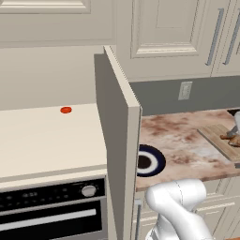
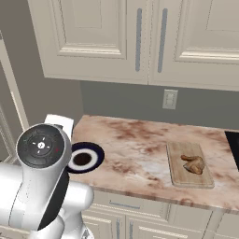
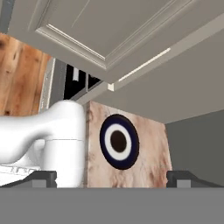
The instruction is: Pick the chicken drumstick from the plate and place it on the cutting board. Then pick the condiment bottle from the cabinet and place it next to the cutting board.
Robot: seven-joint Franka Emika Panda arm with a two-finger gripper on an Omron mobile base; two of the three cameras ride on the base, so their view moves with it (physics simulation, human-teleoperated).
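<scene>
on one cutting board (image 2: 190,164) – one chicken drumstick (image 2: 194,163), one plate (image 2: 85,158) bare – gripper (image 3: 112,178) spread wide.

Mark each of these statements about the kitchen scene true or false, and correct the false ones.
1. The chicken drumstick lies on the cutting board. True.
2. The plate still holds food. False: its dark centre is bare.
3. The cabinet door stands open, edge-on in the left base view. True.
4. The fingers are clamped on the condiment bottle. False: they stand wide apart with nothing between them, and no bottle is held.
5. The plate sits on top of the cutting board. False: it rests on the marbled countertop, well apart from the board.
</scene>
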